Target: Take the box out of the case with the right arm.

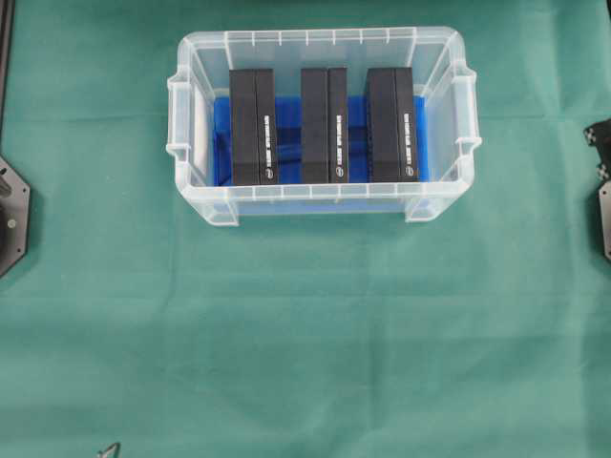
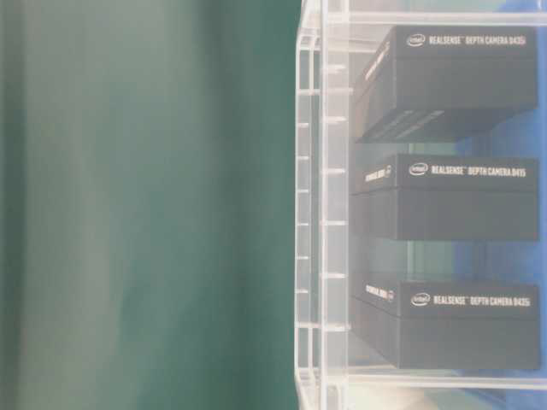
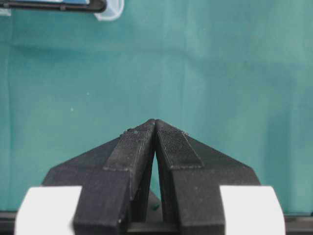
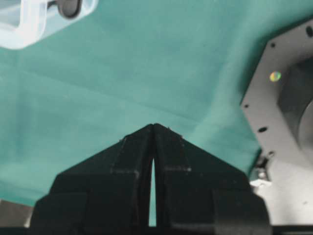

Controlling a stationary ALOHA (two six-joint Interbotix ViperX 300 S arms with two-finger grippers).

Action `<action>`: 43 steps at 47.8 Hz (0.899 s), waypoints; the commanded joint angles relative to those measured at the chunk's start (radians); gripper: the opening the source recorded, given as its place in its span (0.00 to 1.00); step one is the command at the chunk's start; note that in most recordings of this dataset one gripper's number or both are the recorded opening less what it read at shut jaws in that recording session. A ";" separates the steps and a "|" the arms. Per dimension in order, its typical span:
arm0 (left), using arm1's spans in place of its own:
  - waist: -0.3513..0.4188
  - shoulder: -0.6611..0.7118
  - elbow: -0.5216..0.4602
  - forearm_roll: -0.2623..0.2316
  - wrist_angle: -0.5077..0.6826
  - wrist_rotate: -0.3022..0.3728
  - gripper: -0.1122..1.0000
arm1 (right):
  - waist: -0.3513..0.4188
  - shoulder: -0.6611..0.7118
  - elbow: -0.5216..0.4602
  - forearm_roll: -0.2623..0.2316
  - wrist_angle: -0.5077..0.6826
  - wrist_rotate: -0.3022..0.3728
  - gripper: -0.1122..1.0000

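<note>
I am looking down at the case (image 1: 322,119), sitting on the green cloth (image 1: 305,334) near the top of the overhead view. Three black boxes are standing in it in a row, on the blue sheet (image 1: 355,114): the left box (image 1: 253,126), the middle box (image 1: 324,125) and the right box (image 1: 392,124). They are apart from each other, with blue showing between them.

My right gripper (image 4: 153,126) is pinched together with nothing in it. It is hanging over bare cloth, well away from the case. A corner of the case is just peeking in at the top left of its camera. My left gripper (image 3: 155,121) is pinched together too, and it is holding nothing.

To do this well, I think I am needing to open the right gripper wide first, then bring it over the case and straight down onto one box. The right box looks nearest to that arm. I should line the fingers up across the thin side of the box, so they slip into the gaps and not bump the next box or the wall.

Some things I cannot see. Both arms are mostly cut off at the edges of the overhead view. The table-level view is blurry and turned sideways. I cannot tell how heavy the boxes are.
</note>
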 commanded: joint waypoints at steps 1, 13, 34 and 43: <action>-0.005 0.005 -0.028 0.002 -0.003 0.000 0.10 | 0.000 0.000 -0.025 -0.005 0.003 0.005 0.10; -0.003 0.005 -0.028 0.002 -0.003 0.000 0.10 | -0.057 0.011 -0.028 -0.018 -0.006 -0.011 0.10; -0.005 0.003 -0.028 0.008 0.002 0.000 0.10 | -0.387 0.038 -0.040 -0.038 -0.040 -0.316 0.10; -0.003 0.003 -0.028 0.008 0.003 -0.002 0.10 | -0.407 0.048 -0.041 -0.035 -0.044 -0.354 0.10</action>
